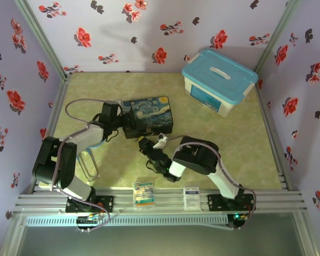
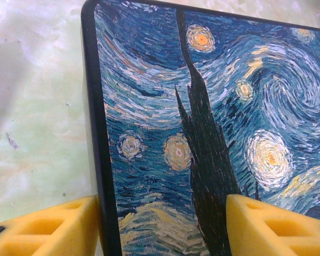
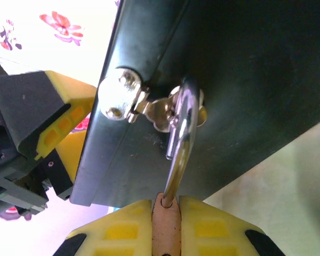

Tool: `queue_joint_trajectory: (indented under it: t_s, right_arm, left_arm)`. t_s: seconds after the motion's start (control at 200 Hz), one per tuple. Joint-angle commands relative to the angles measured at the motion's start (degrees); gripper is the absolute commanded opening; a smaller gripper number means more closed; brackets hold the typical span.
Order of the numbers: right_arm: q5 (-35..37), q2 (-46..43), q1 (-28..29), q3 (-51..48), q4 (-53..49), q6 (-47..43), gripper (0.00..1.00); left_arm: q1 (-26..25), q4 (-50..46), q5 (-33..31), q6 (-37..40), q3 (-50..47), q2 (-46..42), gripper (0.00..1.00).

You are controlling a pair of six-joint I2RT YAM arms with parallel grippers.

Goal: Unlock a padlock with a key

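The brass padlock [image 3: 166, 229] shows edge-on, pinched between the yellow fingers of my right gripper [image 3: 166, 205], which is shut on it. Its silver shackle [image 3: 180, 128] runs through the silver clasp [image 3: 122, 98] on the dark front wall of the Starry Night tin [image 3: 245, 69]. One shackle leg enters the body and the other end hangs free. The key is out of view. My left gripper [image 2: 162, 224] is open, one finger against the tin's black left edge, the other over the painted lid [image 2: 213, 106]. From above, both grippers [image 1: 122, 124] [image 1: 149, 146] meet the tin [image 1: 148, 114].
A light blue lidded box [image 1: 218, 80] stands at the back right. Two small packets [image 1: 143, 192] [image 1: 191, 196] lie at the near edge. Floral walls close in three sides.
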Motion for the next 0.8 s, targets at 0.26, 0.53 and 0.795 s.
queue_joint_trajectory:
  t_s: [0.26,0.53,0.795]
  right_arm:
    - [5.54,-7.34,-3.05,-5.46,-0.21,-6.78,0.00]
    - [-3.15,-8.94,-6.89,-11.42,-0.25,-3.46,0.00]
    - [-28.80,-12.58,-14.06,-20.82,-0.26,1.42,0.00]
  left_arm:
    - [-0.01,-7.59,-4.48,4.71,-3.95,5.56,0.55]
    - [0.44,-8.03,-4.45,4.33,-3.39,4.53,0.55]
    - [1.21,-10.74,-3.99,5.07,1.06,4.60,0.60]
